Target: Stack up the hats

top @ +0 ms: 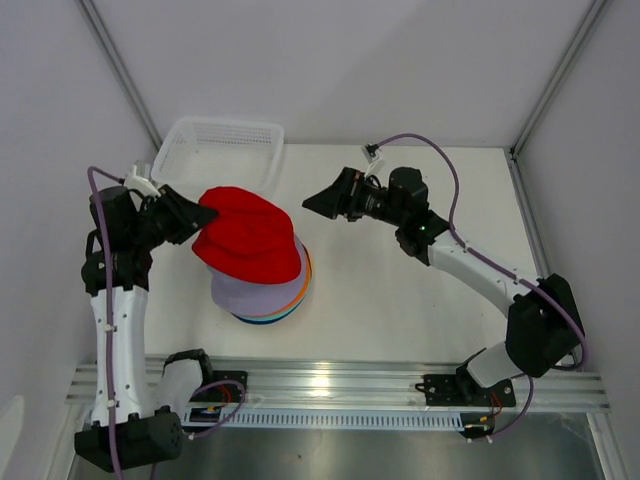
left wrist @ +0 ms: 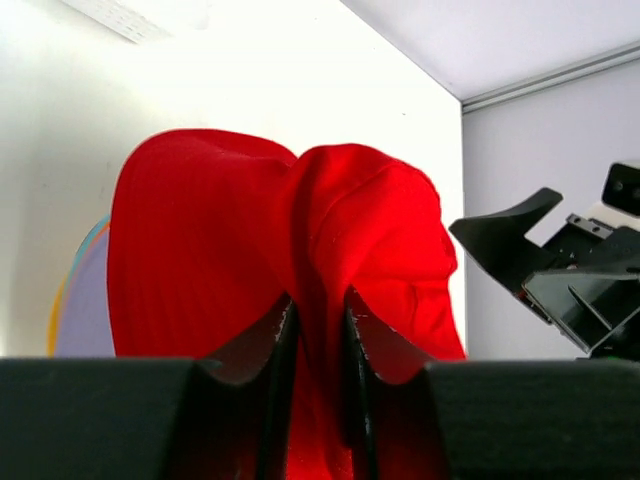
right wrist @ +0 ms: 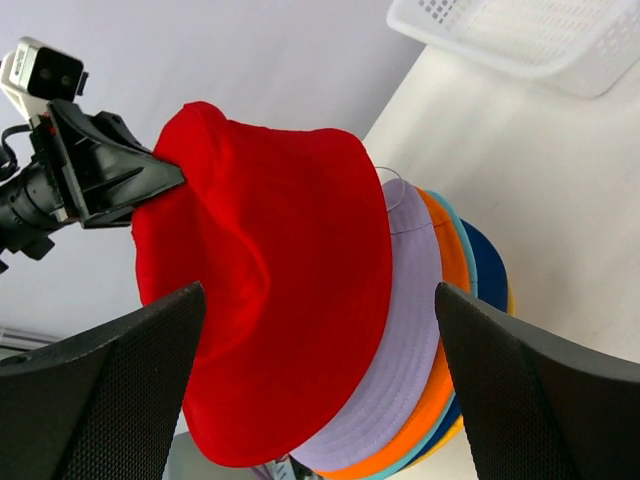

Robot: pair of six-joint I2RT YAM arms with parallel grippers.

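Stacking, last stage. We judge the red hat (top: 250, 238) to be the final one going onto the pile of hats (top: 262, 305), which stands left of centre on the worktop (top: 400, 300).

- The lavender hat (right wrist: 400, 340) lies directly under the red one, then the orange hat (right wrist: 440, 265); further coloured rims peep out lower down.
- The red hat sits crooked on the pile. It is shifted towards the left arm, and that side is lifted off the lavender brim.
- The left pincer (left wrist: 318, 310) is narrow, with a fold of red fabric nipped between its jaws; the cloth touches both fingers.
- The right pincer (top: 310, 203) is spread wide and holds nothing. It hovers near the far right side of the pile, apart from the red hat.

Next move, as we read it: the left pincer lets the fold go and backs away without dragging the cloth. The hat may then want a nudge to centre it.

Risk: the fabric may snag on a finger and pull the top hat off.
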